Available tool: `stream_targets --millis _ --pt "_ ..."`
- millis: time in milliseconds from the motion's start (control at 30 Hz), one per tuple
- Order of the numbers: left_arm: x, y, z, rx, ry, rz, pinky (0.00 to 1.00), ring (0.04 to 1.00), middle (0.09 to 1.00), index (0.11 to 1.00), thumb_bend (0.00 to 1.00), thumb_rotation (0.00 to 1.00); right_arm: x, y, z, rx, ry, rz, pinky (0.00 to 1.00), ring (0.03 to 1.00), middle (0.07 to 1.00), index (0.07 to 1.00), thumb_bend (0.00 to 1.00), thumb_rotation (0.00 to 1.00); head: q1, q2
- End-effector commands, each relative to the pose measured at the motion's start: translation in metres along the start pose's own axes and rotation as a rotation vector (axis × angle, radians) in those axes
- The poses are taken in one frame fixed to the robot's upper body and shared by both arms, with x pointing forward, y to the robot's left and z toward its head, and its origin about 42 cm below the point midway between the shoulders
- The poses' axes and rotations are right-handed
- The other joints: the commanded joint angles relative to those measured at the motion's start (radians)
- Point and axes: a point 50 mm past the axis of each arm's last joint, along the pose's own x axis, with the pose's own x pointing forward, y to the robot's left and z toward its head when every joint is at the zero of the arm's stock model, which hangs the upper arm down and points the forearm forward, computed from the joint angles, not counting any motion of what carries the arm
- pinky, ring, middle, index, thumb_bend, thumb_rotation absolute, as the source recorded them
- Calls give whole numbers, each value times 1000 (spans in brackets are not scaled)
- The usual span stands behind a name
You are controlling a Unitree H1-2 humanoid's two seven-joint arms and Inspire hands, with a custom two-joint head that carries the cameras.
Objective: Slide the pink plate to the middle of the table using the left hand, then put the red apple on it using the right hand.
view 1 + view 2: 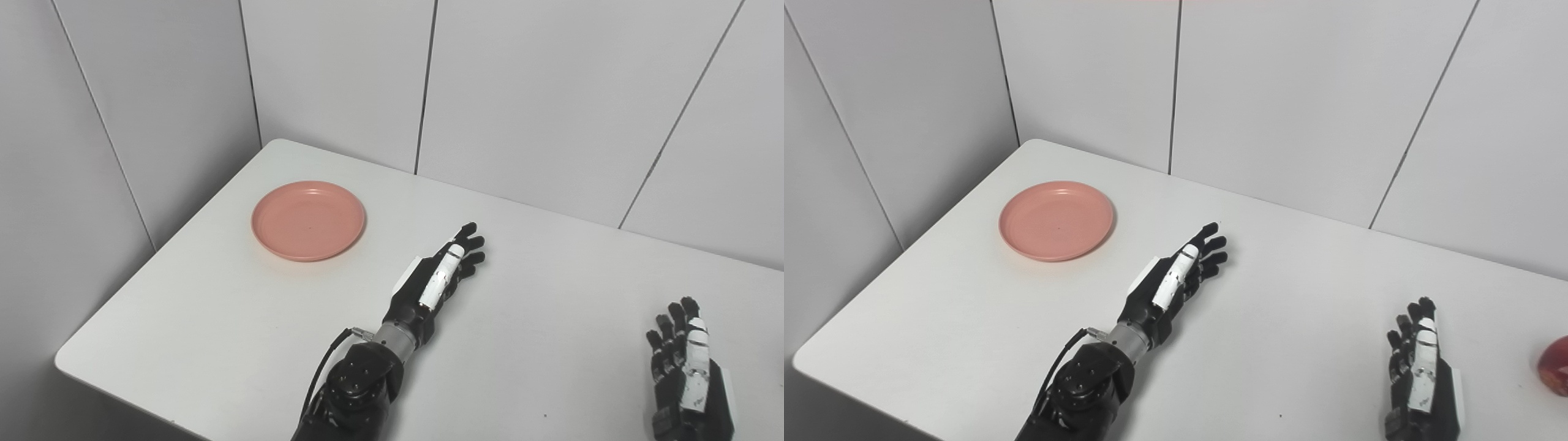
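The pink plate [308, 220] lies flat and bare on the white table's [220, 324] far left part. My left hand [442, 275] hovers over the middle of the table, open, fingers stretched toward the back, well to the right of the plate and apart from it. My right hand [1421, 361] stays low near the front right, open and holding nothing. The red apple [1555, 365] shows only in the right eye view, cut by the picture's right edge, to the right of my right hand.
Grey wall panels [520, 92] close off the table at the back and on the left. The table's front left corner [64, 361] is rounded and drops off to the floor.
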Motion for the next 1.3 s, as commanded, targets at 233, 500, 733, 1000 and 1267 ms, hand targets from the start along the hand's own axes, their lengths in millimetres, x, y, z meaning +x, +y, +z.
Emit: stream_targets --millis 233,500,733,1000,1267 --pt "15 2 54 47 -167 -5 893 880 899 880 422 1000 5 8 17 11 -53 11 1000 1000 1000 1000 74 1000 7 -3" --pt "18 15 83 54 -224 3 887 879 889 875 394 1000 5 8 17 23 -52 5 1000 1000 1000 1000 67 1000 11 -7" --pt "23 39 105 97 -289 45 868 874 888 871 387 1000 4 7 16 15 -54 11 1000 1000 1000 1000 63 1000 13 -7" --pt "32 71 127 124 -327 134 862 874 889 869 390 1000 5 4 16 13 -54 12 1000 1000 1000 1000 62 1000 21 -9" --pt "40 103 139 135 -339 211 854 868 884 863 376 1000 5 2 18 18 -57 15 1000 1000 1000 1000 47 1000 34 -9"
